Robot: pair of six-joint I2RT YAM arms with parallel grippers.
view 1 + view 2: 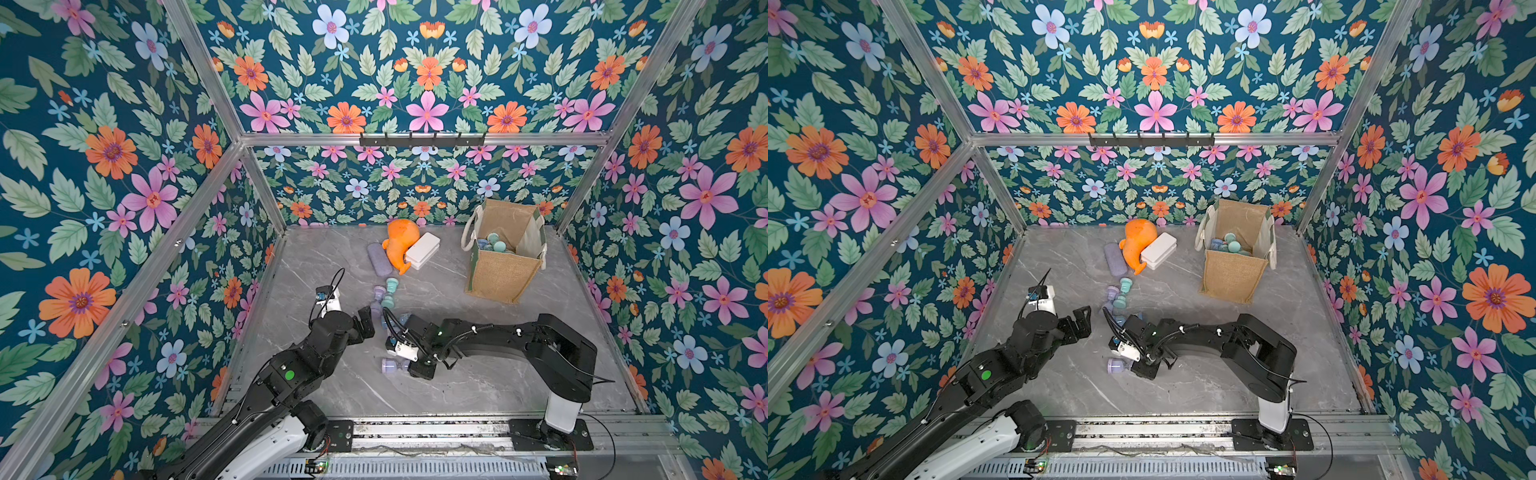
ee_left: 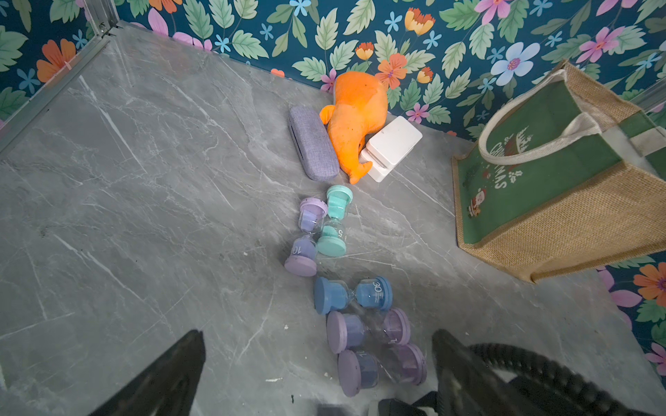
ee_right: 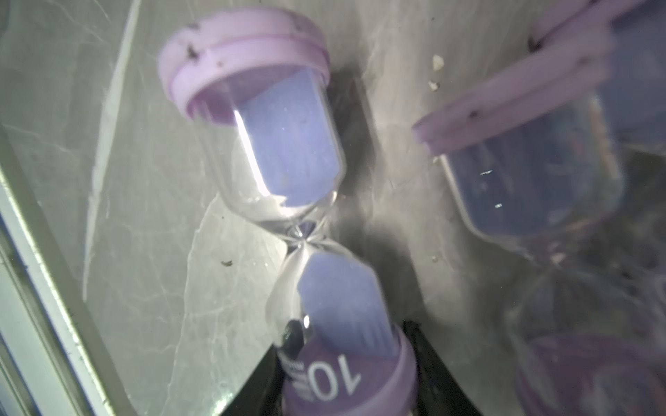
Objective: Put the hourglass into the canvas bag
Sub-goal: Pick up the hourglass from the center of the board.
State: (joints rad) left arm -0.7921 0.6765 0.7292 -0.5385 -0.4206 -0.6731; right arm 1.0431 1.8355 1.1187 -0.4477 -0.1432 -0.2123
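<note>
The right gripper (image 3: 346, 360) sits low over the grey marble table (image 1: 457, 386), at the lower centre of both top views. In the right wrist view its two black fingers (image 3: 430, 354) press against opposite sides of a lilac hourglass (image 3: 288, 151), pinching the capped end printed with the figure 10. This hourglass lies on its side with pale violet sand in both bulbs, and its other cap points to the upper left of that frame. A second lilac hourglass (image 3: 522, 162), blurred, lies just beside it near the right edge.

The left gripper (image 1: 365, 322) hovers a little left of centre in the top views, near the right gripper. Its fingers are spread wide and hold nothing.

In the left wrist view a line of loose hourglasses (image 2: 353, 295) runs up the middle of the frame, all on their sides. There are two lilac ones, then a blue one marked 30, then a lilac and a teal one side by side.

Above them in that frame, a grey-violet glasses case (image 2: 312, 144), an orange plush whale (image 2: 355, 115) and a white box (image 2: 393, 144) lie touching one another by the floral back wall.

The canvas bag (image 1: 503, 270) stands upright at the upper right of the table in both top views, well apart from both grippers. Its mouth is open, and teal and blue hourglasses show inside.
</note>
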